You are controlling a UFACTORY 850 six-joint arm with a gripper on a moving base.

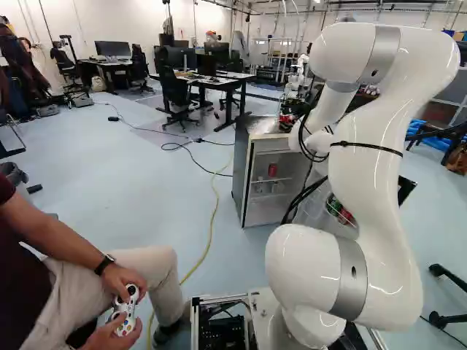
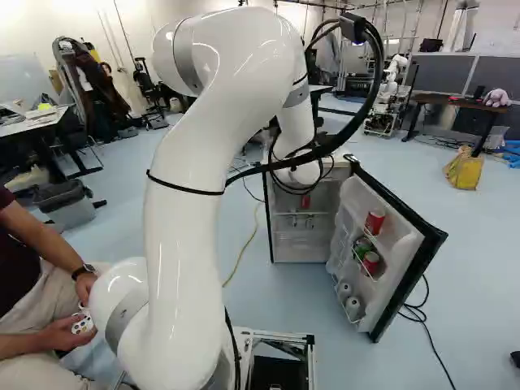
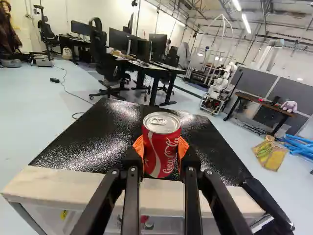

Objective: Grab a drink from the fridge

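Claw grasps can from both sides; long axis upright, over fridge top; contact beneath unclear.

A robotics lab, by the look of it: another robot stands at the back near grey partitions, desks carry dark monitors with wheeled chairs beside them, cables trail over the broad pale floor, and strip lights run overhead, above plain white walls
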